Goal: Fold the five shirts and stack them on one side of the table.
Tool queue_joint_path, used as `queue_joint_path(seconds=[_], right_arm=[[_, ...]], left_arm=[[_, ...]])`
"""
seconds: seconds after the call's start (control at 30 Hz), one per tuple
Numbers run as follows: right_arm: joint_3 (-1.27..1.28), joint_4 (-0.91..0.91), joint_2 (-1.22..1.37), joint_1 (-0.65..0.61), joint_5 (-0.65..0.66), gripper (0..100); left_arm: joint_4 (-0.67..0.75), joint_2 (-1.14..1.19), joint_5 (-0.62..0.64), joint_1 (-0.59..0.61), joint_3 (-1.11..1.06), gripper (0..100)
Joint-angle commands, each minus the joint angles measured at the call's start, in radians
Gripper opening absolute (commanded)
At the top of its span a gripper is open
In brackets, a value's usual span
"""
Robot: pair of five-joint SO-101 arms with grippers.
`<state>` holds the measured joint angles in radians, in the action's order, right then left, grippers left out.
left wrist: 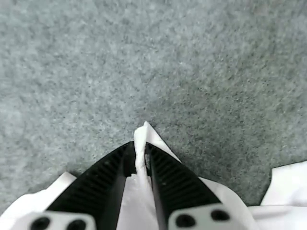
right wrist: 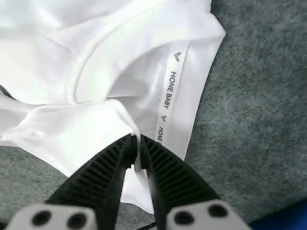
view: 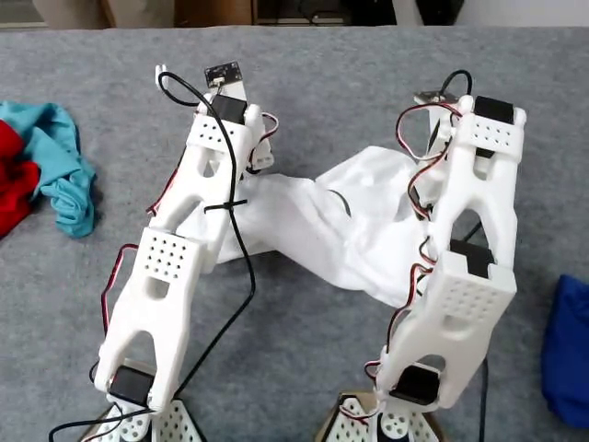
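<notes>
Rumpled white shirt (view: pixel 304 226) between ribbed black fingers (left wrist: pixel 170 178), over fuzzy grey table (view: pixel 368 78).

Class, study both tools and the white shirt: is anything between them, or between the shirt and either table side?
Nothing separates them: the left tool and right tool are each shut on the white shirt. A teal shirt and red shirt lie at one side, a blue shirt at the other.
</notes>
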<state>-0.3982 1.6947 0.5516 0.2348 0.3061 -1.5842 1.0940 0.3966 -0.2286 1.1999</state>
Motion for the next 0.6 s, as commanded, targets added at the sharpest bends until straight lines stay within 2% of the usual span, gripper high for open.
queue_joint_path(seconds=[0.0,0.2,0.37,0.57], right_arm=[[-0.041,0.006,-0.002,-0.012,0.008,0.6],[-0.070,0.006,-0.012,-0.022,0.005,0.6],[-0.240,0.009,-0.056,-0.039,0.000,0.6],[-0.490,0.009,-0.196,-0.041,0.002,0.6]], left_arm=[[-0.009,-0.022,0.009,0.005,0.046,2],[-0.101,-0.079,0.006,0.005,0.242,2],[-0.138,-0.179,0.002,0.008,0.473,2],[-0.140,-0.403,0.002,0.014,0.456,2]])
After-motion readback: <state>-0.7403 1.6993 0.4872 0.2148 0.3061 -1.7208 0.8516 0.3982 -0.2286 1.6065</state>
